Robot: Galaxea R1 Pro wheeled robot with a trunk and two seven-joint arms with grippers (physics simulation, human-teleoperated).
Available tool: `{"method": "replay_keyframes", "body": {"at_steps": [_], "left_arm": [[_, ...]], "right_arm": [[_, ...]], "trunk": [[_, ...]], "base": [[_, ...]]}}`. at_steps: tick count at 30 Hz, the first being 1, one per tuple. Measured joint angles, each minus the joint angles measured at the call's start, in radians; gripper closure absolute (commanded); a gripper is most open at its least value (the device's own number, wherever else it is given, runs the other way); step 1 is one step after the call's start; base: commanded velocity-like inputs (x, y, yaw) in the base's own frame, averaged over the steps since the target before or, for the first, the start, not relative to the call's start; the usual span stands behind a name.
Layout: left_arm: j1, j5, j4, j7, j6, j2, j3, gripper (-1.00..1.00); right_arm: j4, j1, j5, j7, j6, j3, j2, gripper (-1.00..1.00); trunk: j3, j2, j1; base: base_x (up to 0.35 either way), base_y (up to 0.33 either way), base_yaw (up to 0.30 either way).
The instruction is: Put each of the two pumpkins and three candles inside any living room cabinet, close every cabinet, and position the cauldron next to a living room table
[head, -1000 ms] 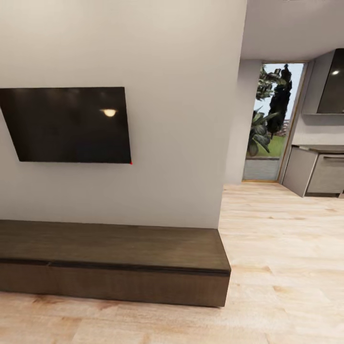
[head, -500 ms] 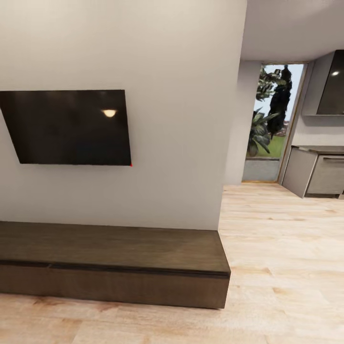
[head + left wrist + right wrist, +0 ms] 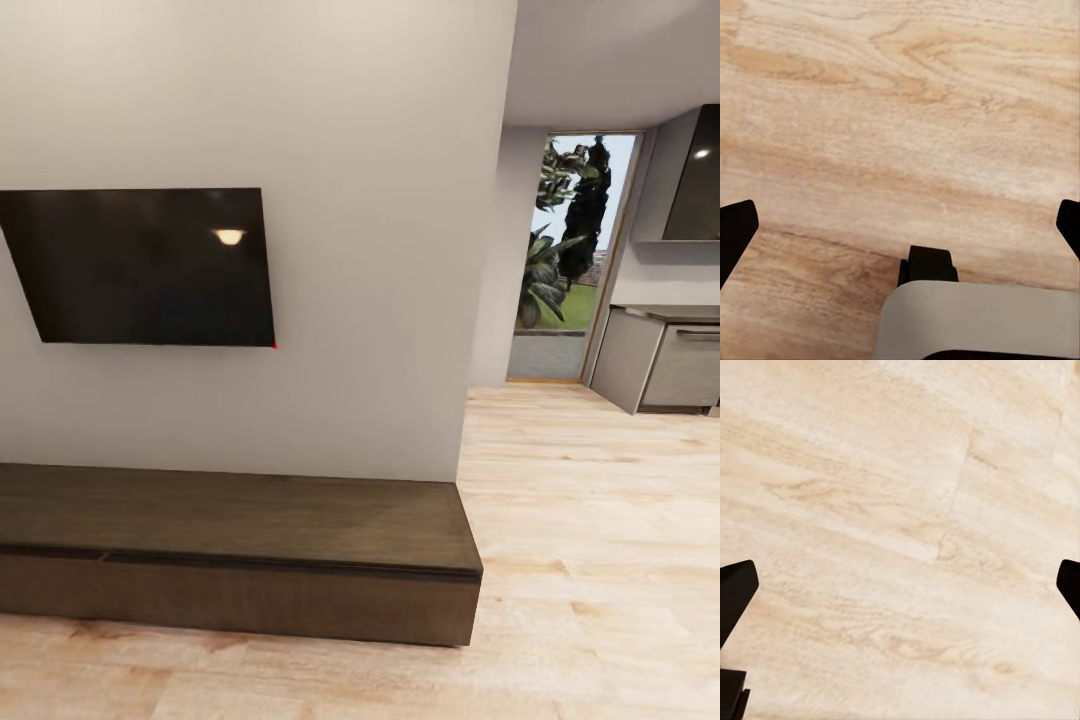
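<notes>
So right now the robot's parked in front of the cabinet (image 3: pixel 240 555), that long low dark brown unit sitting on the wood floor (image 3: pixel 590 560) under the wall-mounted TV (image 3: pixel 140 265); every drawer front I can see on it looks flush and shut, though its left end runs out of view so I can't vouch for that bit. No pumpkins, candles or cauldron anywhere in what I can see from here, and nothing sitting on top of the cabinet either; whether any of them are already inside, no way to tell with the fronts closed.

Both arms hang low, pointed at the floor; the left gripper (image 3: pixel 900 225) has its fingertips spread wide apart with nothing between them, and the right gripper (image 3: pixel 900 585) is the same, wide apart and empty over bare planks.

My guess: it's between trips or just getting going; empty-handed at a closed cabinet means it either needs to pull a drawer open or head off to fetch stuff; the cauldron step looks untouched as far as I can judge. Off to the right there's a doorway (image 3: pixel 570 260) with greenery outside and some grey kitchen units (image 3: pixel 660 365).
</notes>
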Motion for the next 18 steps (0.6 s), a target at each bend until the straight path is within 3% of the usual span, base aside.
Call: {"method": "replay_keyframes", "body": {"at_steps": [7, 18], "left_arm": [[0.0, 0.0, 0.002, 0.0, -0.001, -0.001, 0.0, -1.0], [0.0, 0.0, 0.002, 0.0, -0.003, 0.001, 0.0, -1.0]], "right_arm": [[0.0, 0.001, -0.035, -0.002, 0.0, 0.0, 0.002, -1.0], [0.0, 0.001, -0.037, -0.003, 0.009, -0.001, 0.001, -1.0]], "trunk": [[0.0, 0.0, 0.0], [-0.011, 0.0, 0.0]], "base": [[0.0, 0.0, 0.0], [0.0, 0.0, 0.0]]}}
